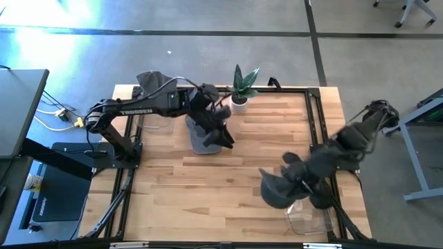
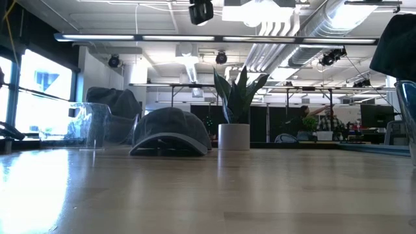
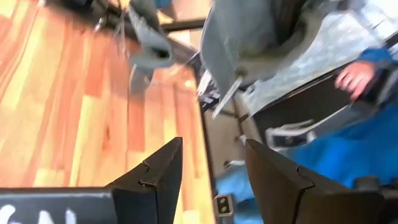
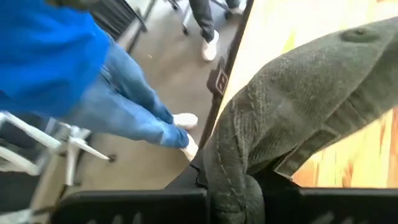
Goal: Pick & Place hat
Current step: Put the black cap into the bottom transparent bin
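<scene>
The right gripper [image 1: 294, 181] is clamped tight on a dark hat [image 1: 277, 188], and the right wrist view shows the fabric [image 4: 292, 112] bunched between the pinched fingers. That hat hangs at about five o'clock on the table [image 1: 208, 183], just above a clear bin [image 1: 308, 220] at the near right corner. The job now, by the look of it, is a clean drop: centre the hat over the bin's mouth before letting go, because the brim droops wide and could catch the rim.

Over at eleven o'clock, the left gripper [image 1: 220, 133] hovers with its fingers [image 3: 155, 174] parted and nothing between them, right above a grey cap [image 1: 202, 138] lying crown-up on the wood. In the low view the cap [image 2: 170, 132] sits flat beside a small potted plant [image 2: 235, 104].

Room to move? The middle of the table is open between the two arms. The right arm works close to the table's edge and its black frame rail [image 1: 339, 200], and a person in blue [image 4: 68, 68] stands just off that side, so swinging outward looks unwise.
</scene>
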